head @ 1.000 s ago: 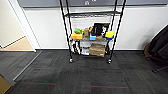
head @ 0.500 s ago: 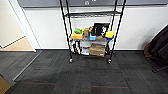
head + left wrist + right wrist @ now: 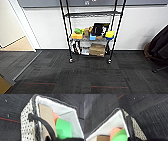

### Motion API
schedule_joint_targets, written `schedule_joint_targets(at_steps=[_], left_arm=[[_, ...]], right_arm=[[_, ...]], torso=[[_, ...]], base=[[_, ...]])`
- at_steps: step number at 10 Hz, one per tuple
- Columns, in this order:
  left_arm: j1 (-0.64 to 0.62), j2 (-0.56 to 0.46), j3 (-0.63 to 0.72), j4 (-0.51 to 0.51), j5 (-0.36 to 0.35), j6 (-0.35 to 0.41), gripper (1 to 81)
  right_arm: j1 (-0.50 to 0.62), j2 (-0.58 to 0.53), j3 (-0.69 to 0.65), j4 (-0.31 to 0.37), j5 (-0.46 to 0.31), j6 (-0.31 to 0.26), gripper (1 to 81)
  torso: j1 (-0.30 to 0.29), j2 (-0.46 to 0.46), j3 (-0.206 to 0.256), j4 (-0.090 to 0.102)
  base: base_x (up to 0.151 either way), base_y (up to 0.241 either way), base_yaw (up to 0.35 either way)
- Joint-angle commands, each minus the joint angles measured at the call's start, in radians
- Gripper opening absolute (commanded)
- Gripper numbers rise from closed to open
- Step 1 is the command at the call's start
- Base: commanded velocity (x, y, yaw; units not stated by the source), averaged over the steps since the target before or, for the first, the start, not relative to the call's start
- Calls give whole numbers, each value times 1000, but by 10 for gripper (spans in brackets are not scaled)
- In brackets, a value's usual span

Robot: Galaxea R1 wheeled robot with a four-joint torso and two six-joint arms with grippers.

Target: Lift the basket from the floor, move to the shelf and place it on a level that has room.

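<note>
The basket [image 3: 26,127] is cream with dark speckles and a white lining. It shows close up over the dark carpet floor [image 3: 11,109]. It holds a brown card box [image 3: 46,117], a green block [image 3: 63,127] and an orange thing [image 3: 55,116]. Its black handle [image 3: 41,122] runs taut into my left gripper [image 3: 52,139]. The basket's other side [image 3: 137,130] has a black handle [image 3: 129,126] running into my right gripper [image 3: 132,139]. Ahead stands the black wire shelf [image 3: 91,37] against the white wall. Its grey wire level [image 3: 90,13] looks bare.
A lower tier holds coloured blocks [image 3: 77,35] and a black box [image 3: 98,28]. A cardboard box [image 3: 97,49] sits on the bottom tier. A doorway to tan wooden flooring [image 3: 20,45] opens at left. A dark chair [image 3: 157,47] stands at right.
</note>
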Motion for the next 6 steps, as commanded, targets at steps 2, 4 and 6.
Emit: schedule_joint_targets(at_steps=[2,4,6], left_arm=[[-102,0,66,-27,63,11,10],[-102,18,68,6,66,12,10],[-114,38,68,14,72,11,10]], right_arm=[[77,-149,271,51,89,82,10],[63,-182,301,43,87,79,10],[51,-198,323,28,89,79,10]], torso=[[0,0,0,0],[-64,101,0,0],[-86,136,0,0]], base=[[0,0,0],[0,0,0],[0,0,0]])
